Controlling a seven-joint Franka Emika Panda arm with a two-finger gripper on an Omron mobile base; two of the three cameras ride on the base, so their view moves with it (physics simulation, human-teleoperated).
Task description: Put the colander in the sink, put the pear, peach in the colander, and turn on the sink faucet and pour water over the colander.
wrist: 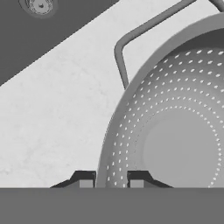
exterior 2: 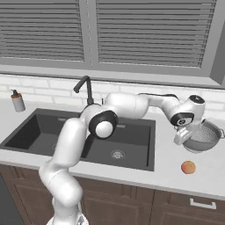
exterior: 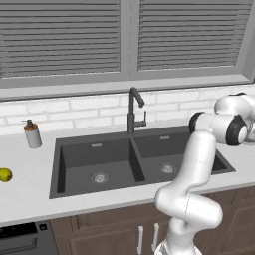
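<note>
Kitchen: dbl sink [exterior: 74,172], faucet [exterior: 133,112], tile backsplash [exterior: 74,110], cabinets [exterior 2: 176,206].

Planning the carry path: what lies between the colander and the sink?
Bare counter between colander and sink, seen in the right base view.

No legible text, label, brand, number or sign on anything here.

White Franka arm with dark joints [exterior 2: 105,124] rises from the base, elbows up, then reaches far out to its right, forearm roughly level. Wrist bent down at the end. Two-finger gripper [wrist: 112,179] points down, dark fingertips [wrist: 85,179] pinched on the rim of the silvery-white perforated metal colander [wrist: 175,131], one tip outside the wall, one inside.
</note>
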